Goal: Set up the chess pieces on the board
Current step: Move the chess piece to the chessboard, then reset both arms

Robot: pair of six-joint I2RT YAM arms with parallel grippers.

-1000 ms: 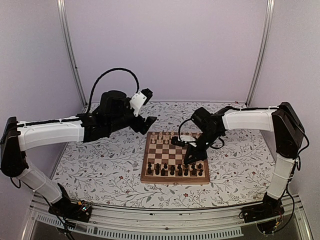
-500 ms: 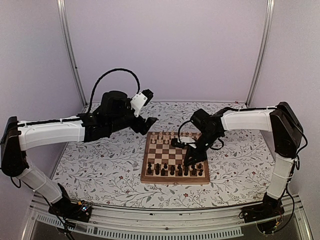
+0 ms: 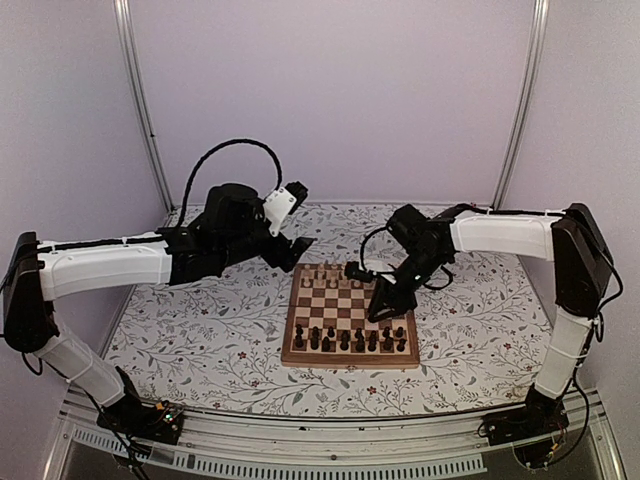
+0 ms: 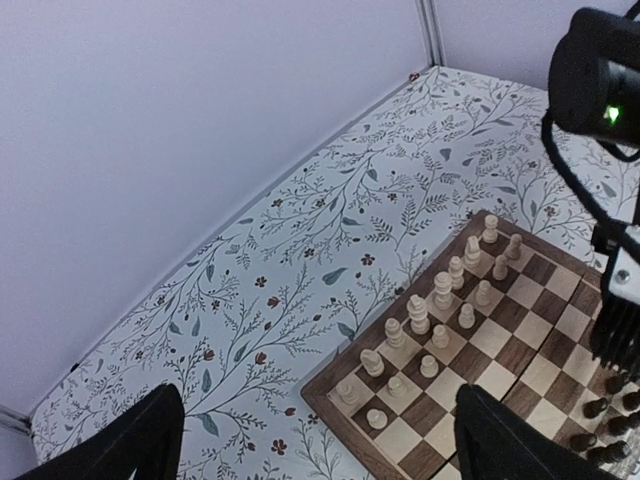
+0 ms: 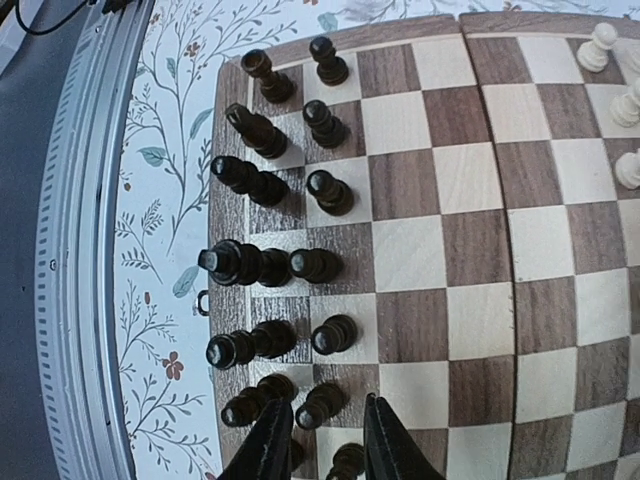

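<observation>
Below right gripper (image 5: 325,408), dark chess pieces (image 5: 330,190)

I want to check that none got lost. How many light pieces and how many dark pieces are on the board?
Pale pieces: 16
Dark pieces: at least 13; the right tool and the picture's edge hide the end of their rows
Total: at least 29, all standing on the board

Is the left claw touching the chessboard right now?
Apart. The left wrist view shows the left gripper hovering open above the flowered table, with the board lying well below and beyond it.
</observation>
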